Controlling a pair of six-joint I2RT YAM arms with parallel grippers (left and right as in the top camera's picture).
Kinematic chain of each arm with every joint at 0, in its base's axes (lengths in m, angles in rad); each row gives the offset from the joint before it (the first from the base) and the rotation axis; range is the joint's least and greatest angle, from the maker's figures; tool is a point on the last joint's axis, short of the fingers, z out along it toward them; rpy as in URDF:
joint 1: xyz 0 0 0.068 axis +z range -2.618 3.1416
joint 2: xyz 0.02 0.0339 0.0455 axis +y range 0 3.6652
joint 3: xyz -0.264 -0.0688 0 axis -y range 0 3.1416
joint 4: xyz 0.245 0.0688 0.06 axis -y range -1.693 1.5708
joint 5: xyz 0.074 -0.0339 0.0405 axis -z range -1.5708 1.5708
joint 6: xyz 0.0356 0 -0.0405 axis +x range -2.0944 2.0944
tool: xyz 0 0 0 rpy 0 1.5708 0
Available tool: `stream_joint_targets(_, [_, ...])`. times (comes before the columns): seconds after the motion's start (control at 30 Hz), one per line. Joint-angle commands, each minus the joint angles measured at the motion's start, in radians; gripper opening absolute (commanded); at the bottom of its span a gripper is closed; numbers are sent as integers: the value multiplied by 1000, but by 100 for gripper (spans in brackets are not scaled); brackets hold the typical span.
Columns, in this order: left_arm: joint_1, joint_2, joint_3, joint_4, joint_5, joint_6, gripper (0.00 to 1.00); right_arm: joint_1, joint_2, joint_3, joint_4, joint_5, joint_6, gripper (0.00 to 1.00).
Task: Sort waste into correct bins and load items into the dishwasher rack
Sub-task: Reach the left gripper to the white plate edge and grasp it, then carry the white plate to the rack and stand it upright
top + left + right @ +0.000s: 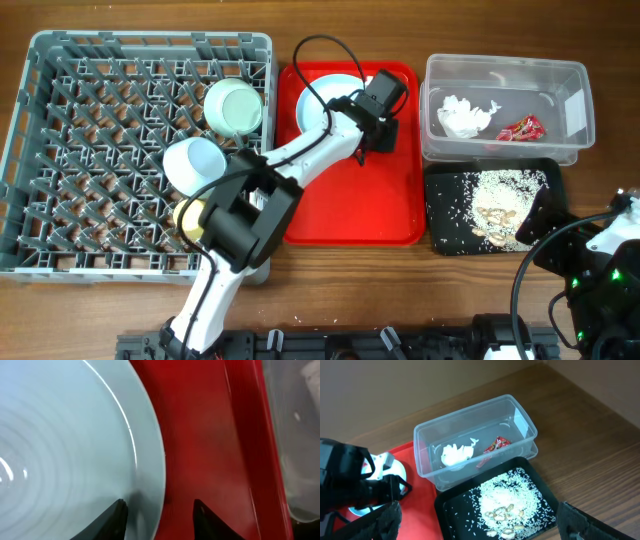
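- Straddling the right rim of the light blue plate, the left gripper has one finger over the plate and one over the red tray it lies on. I cannot tell whether the jaws pinch yet.
- Risk: a shallow bite on the thin, glossy rim may let the plate slip or swing on lifting.
- Risk: the plate may catch the tray's lip or the pegs of the dishwasher rack.
- Right gripper hangs wide open near the black tray, holding nothing.
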Motion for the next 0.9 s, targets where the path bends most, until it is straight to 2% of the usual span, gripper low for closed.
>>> stream_joint_targets(0.0, [6,45,-1,-10,-83,-9,39,1,-2,-2,3,-5,-6,100])
stream_joint_targets(0.07, [6,50,-1,-14,-90,-8,21,1,-2,-2,3,-5,-6,100])
stream_joint_targets(0.13, [5,53,-1,-24,-90,-8,15,1,-2,-2,3,-5,-6,100])
stream_joint_targets(0.2, [6,53,-1,-28,-90,-8,4,1,-2,-2,3,-5,-6,100])
stream_joint_targets(0.37, [8,-36,10,-59,-88,-1,4,1,-2,-2,3,-5,-6,100])
stream_joint_targets(0.47, [24,-214,36,-107,10,-2,4,1,-2,-2,3,-5,-6,100])
stream_joint_targets(0.6, [132,-502,42,-173,331,-7,4,1,-2,-2,3,-5,-6,100])
stream_joint_targets(0.7, [340,-639,42,-287,731,8,4,1,-2,-2,3,-5,-6,100])
stream_joint_targets(0.8, [590,-645,38,-416,1214,157,4,1,-2,-2,3,-5,-6,100])
stream_joint_targets(0.87, [698,-617,36,-521,1283,254,4,1,-2,-2,3,-5,-6,100])
